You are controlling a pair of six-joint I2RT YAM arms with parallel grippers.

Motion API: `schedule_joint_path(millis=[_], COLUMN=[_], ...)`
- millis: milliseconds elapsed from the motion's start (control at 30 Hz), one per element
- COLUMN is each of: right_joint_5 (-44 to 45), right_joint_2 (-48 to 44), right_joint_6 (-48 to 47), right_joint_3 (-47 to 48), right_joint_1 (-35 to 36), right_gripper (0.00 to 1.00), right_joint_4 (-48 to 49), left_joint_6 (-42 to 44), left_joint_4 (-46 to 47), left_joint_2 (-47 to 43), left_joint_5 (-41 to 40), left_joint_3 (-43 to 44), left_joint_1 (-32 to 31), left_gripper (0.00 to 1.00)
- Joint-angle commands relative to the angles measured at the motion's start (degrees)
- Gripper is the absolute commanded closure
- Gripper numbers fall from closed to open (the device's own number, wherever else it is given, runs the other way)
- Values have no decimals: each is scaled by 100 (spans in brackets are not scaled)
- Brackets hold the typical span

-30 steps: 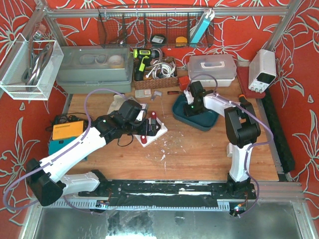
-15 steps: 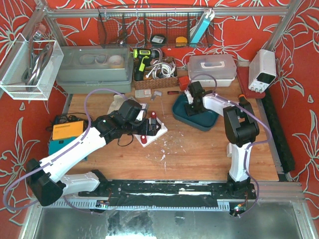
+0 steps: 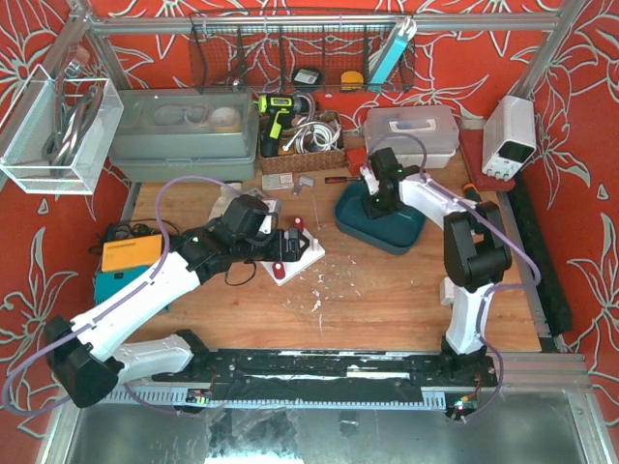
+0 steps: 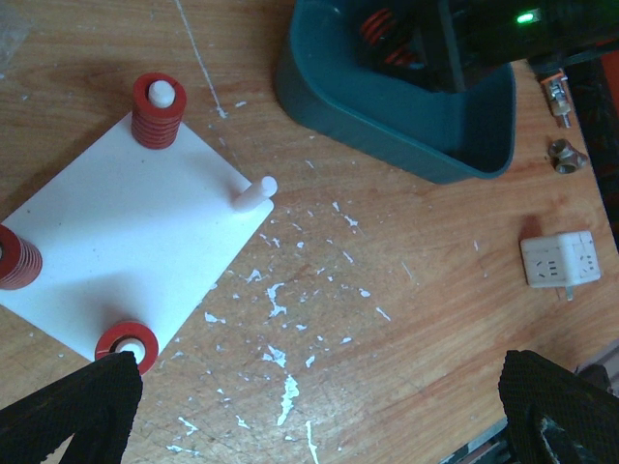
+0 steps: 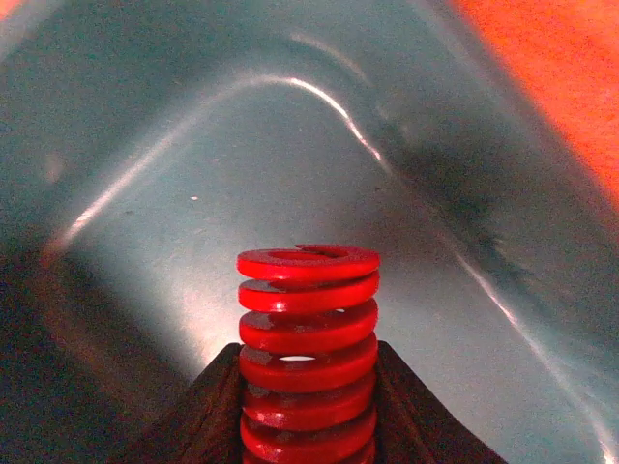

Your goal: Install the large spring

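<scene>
The wooden table (image 3: 387, 300) carries everything. On it lies a white board (image 4: 126, 242), the landmark for the rest.

To the right of the board and a little farther back, well apart from it, sits a teal tray (image 4: 387, 126) with rounded corners. The right gripper (image 3: 379, 198) reaches down into this tray, its jaws clamped on the large spring (image 5: 308, 329), a red coil whose free end points at the tray's inner wall. Whether the spring touches the tray floor cannot be told. No other red coils lie in the tray beside that gripper.

The left gripper (image 4: 309, 406) hangs over the table at the board's near right edge, its jaws spread wide apart and holding nothing.

Three corners of the board carry red springs on white pegs: one at the far corner (image 4: 158, 111), one at the left (image 4: 14, 256), one at the near corner (image 4: 128, 343). The fourth corner, nearest the tray, has a bare white peg (image 4: 253, 196).
</scene>
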Motion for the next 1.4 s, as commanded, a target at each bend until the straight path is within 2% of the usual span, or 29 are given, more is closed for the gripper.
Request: schedule_joint_path(millis=[0,167,300,467,567,700,867,1133,1367], right_joint_5=[-4,220,345,195,-65,-321,-666,-939,-922], right_joint_2=[-956,-2204,-3216,-4366,-5023,-5776,-6087,-5964,-5901], right_joint_6=[-59,-212,-321,-390,-564,-819,-654,-632,-600], right_joint_3=[306,-93,-561,-1445,-2069,-2700,-3043,-3080,-3024], right_joint_1=[110,568,1113,1490,1650,1783,1841,2017,2114], right_gripper=[100,100,100,100,100,100,100,100,100], right_joint_4=[-705,-676,-465,55,465,720,979,1248,1323], left_joint_6=[-167,-226,-519,-664,-981,-1274,-1202,-1194,-1226], left_joint_4=[366,963,1706,1477,1523,2071,2093,2017,2113], left_joint_2=[-46,-304,-441,-140,60,257,620,1346,1689], left_joint_5=[215,446,1100,1425,1801,2622,3011,3313,3575], left_joint_3=[-265,-572,-791,-179,86,201,565,1007,1148], left_joint_1=[149,303,304,304,304,304,240,-74,-145], left_gripper=[0,0,7,23,27,29,31,27,40])
